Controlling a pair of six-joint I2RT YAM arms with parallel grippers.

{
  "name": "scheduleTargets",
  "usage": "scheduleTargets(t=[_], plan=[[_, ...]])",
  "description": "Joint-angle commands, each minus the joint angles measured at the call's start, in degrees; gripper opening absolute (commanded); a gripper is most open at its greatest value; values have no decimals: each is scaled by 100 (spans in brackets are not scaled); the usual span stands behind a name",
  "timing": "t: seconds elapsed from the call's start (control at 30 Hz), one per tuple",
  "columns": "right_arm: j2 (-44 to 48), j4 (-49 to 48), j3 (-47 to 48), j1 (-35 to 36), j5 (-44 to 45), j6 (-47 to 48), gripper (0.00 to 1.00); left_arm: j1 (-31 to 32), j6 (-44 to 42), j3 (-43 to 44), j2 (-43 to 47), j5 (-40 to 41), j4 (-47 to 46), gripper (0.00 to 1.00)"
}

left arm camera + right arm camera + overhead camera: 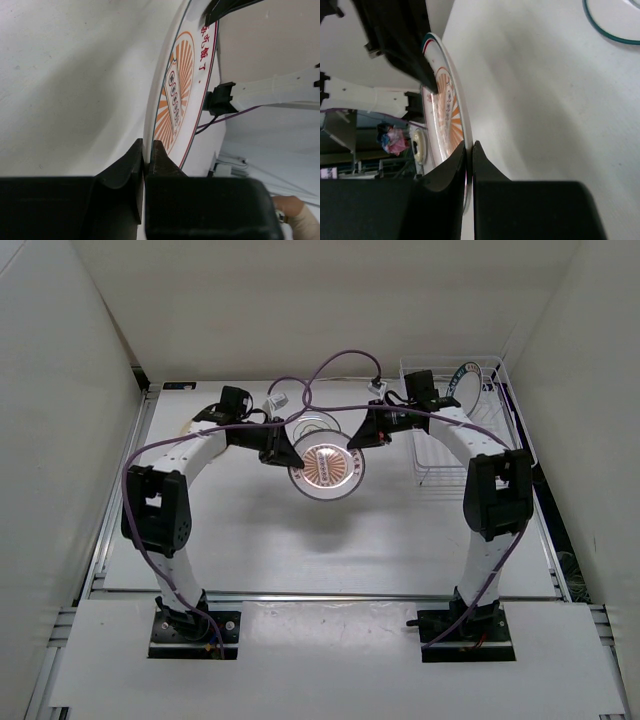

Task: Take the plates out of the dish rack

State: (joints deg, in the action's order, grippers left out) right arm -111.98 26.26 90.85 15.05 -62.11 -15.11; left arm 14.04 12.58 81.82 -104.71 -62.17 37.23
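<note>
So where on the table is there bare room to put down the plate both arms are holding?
Best bare patch: the table in front of the held plate, toward the near edge. Crowded behind it, where another plate lies under cables, and to the right by the dish rack. The left pincer and right pincer clamp its rim.

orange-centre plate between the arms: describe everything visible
Round white plate, glossy like ceramic, with an orange sunburst centre, red lettering and thin coloured rim lines. It faces up over mid-table, its rim pinched on opposite sides by the left fingers and right fingers. In the top view it overlaps another plate behind it.
</note>
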Motion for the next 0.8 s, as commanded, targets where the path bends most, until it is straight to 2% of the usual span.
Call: scheduleTargets(t=[0.0,0.03,0.07,0.13,0.2,0.27,0.4,0.67,0.77], plan=[[-16,-323,345,86,-460,-255,0,28,-124,53,108,-278,-137,10],[-16,-323,346,86,-399,-255,0,28,-176,53,108,-278,-137,10],[-16,-219,346,86,28,-203,10,28,-177,114,108,-200,-137,10],[-16,271,460,86,644,-19,39,28,-230,167,160,-94,-137,10],[185,458,460,86,1058,244,63,28,-21,167,161,318,-198,10],[439,581,285,33,1349,246,73,28,374,229,214,974,-400,10],[1011,687,-189,-133,1579,368,73,28,964,343,74,1717,-550,10],[2582,1013,-1190,-186,1772,764,73,-24,1993,1264,-768,1849,-778,10],[3076,1346,-1455,-186,1641,948,73,-95,2397,1651,-1130,1498,-972,10]])
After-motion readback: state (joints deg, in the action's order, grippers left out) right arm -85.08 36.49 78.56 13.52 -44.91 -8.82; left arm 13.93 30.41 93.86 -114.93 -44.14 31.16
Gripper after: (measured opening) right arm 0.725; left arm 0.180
